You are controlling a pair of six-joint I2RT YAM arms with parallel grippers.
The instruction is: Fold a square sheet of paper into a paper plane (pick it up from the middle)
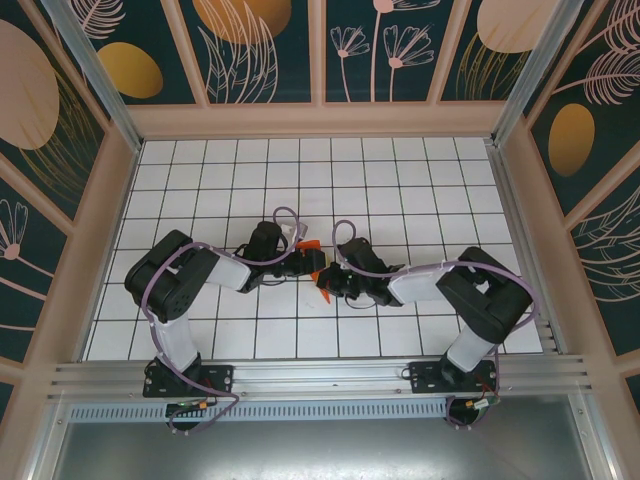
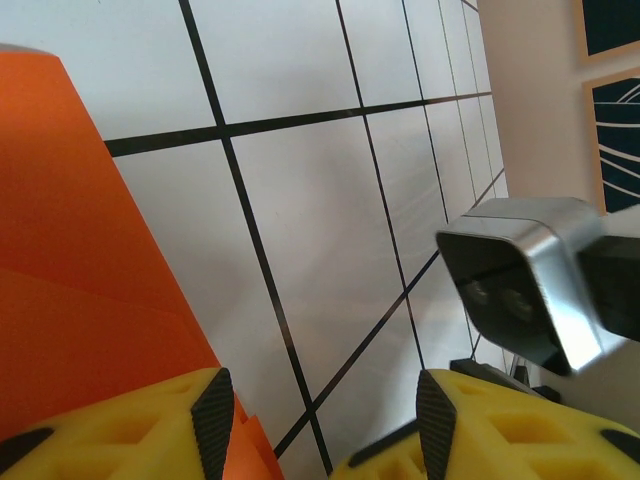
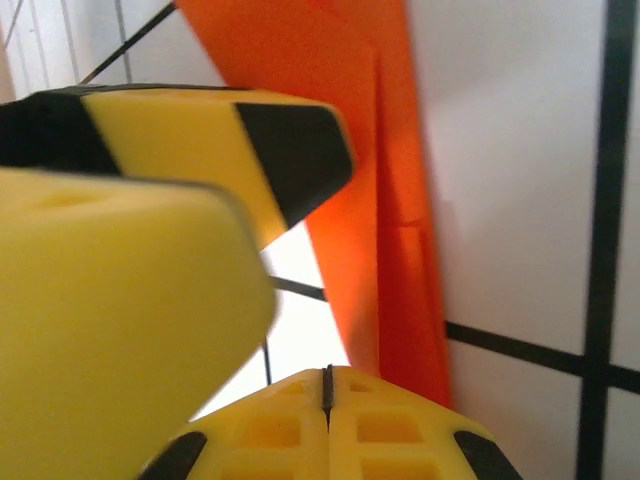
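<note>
One sheet: orange paper, already creased into a narrow strip, lies at mid-frame in the top view between both arms.
Layers: right wrist view shows overlapped folds running from top to lower right.
Right hand: fingers pressed together at the strip's lower end; whether it pinches the paper I cannot tell.
Left hand: fingers spread, paper beside its left finger, not gripped.
Counter: white tiled grid.
Advice: hold the anchor end firm, line edges along the centre crease, then press flat with slow strokes.
</note>
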